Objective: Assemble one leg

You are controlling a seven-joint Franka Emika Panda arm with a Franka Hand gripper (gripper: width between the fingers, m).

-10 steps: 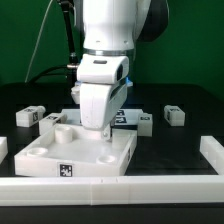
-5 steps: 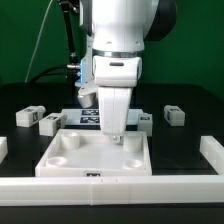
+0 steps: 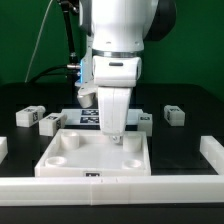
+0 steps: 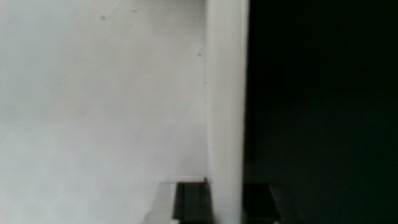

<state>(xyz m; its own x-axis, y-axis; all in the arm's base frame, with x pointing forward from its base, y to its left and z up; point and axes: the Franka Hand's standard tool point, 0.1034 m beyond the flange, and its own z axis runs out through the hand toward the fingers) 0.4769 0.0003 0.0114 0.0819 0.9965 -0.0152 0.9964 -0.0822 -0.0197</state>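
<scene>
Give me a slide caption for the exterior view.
Tool down at the tray's rear, toward the exterior view's right; loose legs lie on the table behind.

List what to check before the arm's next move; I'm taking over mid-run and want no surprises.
1. Gripper low over the white tray: ok, tip near its far side.
2. Jaws open or shut: nearly shut.
3. Leg in the gripper: none.
4. Loose legs within view: ok, the leg at the exterior view's left and the leg at its right lie on the table.
5. Wrist view readable: ok, fingers closed on the tray's wall.
</scene>
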